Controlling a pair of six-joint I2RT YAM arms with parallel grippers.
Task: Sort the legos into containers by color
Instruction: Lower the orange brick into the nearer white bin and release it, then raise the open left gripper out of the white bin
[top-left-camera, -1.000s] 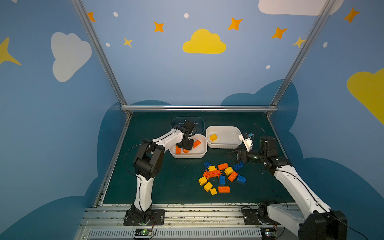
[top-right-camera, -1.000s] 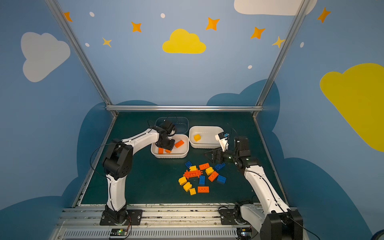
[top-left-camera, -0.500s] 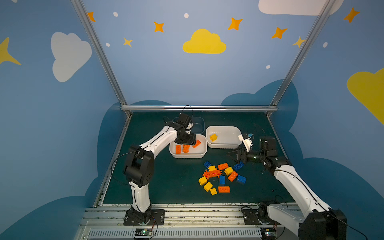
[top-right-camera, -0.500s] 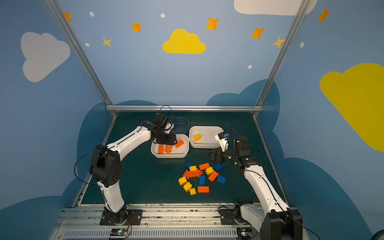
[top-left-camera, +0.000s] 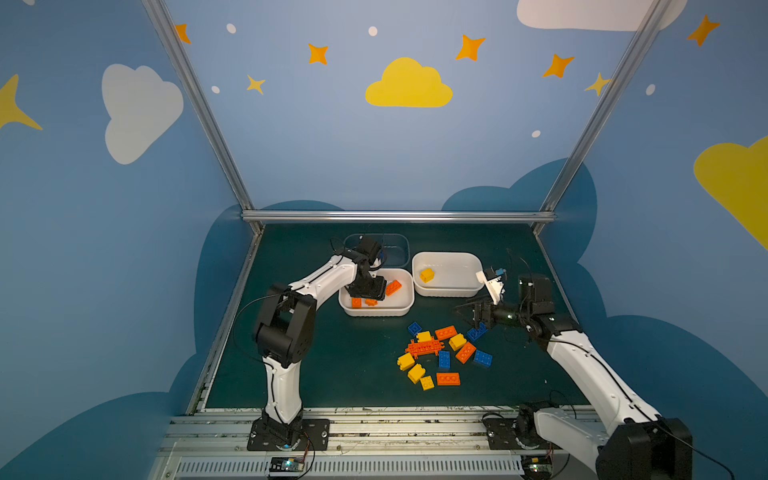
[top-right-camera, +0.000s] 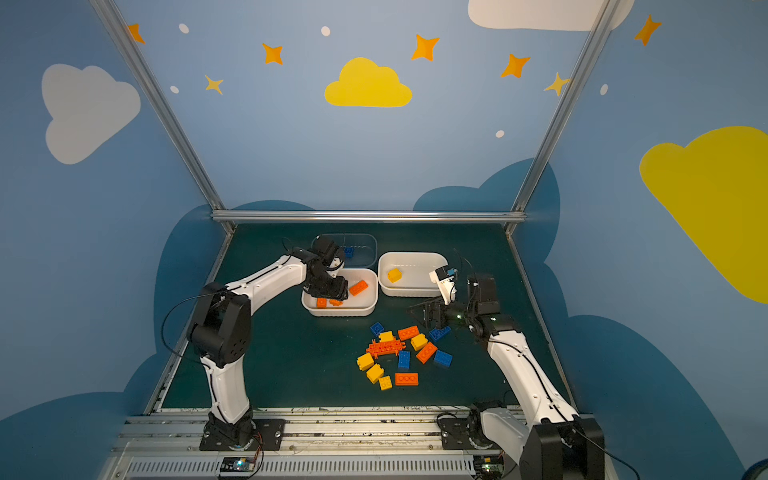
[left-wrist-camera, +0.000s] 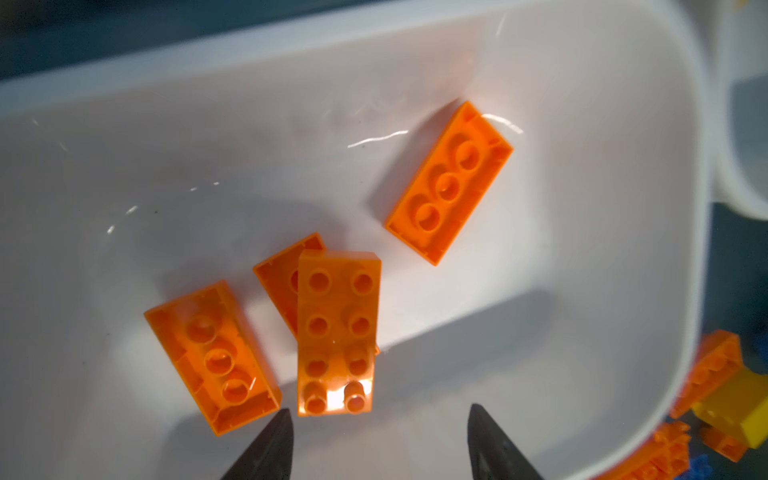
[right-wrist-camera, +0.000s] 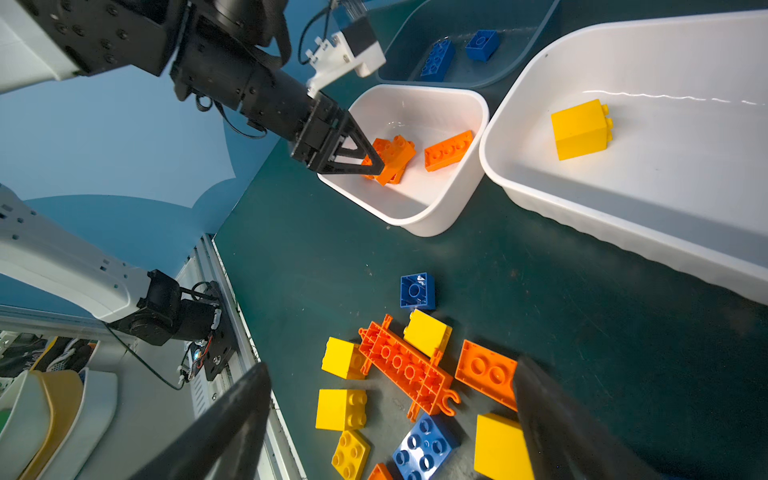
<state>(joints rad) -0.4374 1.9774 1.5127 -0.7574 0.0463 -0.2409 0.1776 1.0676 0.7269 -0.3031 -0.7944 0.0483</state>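
Since orange brick (left-wrist-camera: 336, 332) lies in tub (left-wrist-camera: 623, 124), left gripper (left-wrist-camera: 379, 415) stands apart, empty. Also apart, right gripper (right-wrist-camera: 388, 370) should descend onto pile (top-left-camera: 424, 347).

Left gripper (left-wrist-camera: 379, 409) wider — orange brick (left-wrist-camera: 337, 332) free

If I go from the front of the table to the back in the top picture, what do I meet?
Loose legos → white tub with orange bricks → clear bluish tub. The white tub with the yellow brick overlaps both tubs in depth, so it is left out.
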